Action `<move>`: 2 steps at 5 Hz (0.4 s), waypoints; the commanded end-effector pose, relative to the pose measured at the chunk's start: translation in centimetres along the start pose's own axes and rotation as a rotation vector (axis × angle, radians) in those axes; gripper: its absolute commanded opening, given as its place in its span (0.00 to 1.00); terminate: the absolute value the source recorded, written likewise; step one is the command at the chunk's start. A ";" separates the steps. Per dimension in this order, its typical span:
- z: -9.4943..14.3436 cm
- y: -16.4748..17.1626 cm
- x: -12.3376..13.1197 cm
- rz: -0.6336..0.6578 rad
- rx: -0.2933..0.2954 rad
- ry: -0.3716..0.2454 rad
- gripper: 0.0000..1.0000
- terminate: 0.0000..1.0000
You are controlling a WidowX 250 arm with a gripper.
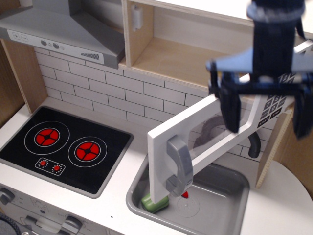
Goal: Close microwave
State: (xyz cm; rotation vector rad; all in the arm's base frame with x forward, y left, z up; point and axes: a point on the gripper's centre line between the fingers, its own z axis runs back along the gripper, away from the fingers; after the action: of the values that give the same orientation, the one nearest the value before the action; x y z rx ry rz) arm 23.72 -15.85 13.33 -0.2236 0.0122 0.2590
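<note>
The microwave (181, 56) is a pale wooden box set high on the back wall, and its cavity stands open. Its white door (200, 128) with a clear window is swung far out toward me over the sink, hinged at the right. The grey vertical handle (179, 165) is at the door's free left end. My dark gripper (266, 115) is open and empty. It hangs in front of the door's right end and covers most of the keypad and clock. Its left finger (230, 110) overlaps the door face. I cannot tell whether it touches.
A grey slanted range hood (63, 29) is at the upper left. A black hob (63, 147) with red rings lies below it. The grey sink (220, 200) sits under the door and holds a green object (155, 202). A black tap (253, 145) shows behind the door.
</note>
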 end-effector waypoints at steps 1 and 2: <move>-3.3 0.4 0.1 0.082 0.003 -0.068 1.00 0.00; -5.3 1.8 1.0 0.104 0.050 -0.093 1.00 0.00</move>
State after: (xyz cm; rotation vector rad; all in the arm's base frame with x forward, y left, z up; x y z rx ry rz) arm 24.15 -15.16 6.40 -0.1367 -0.0391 0.3679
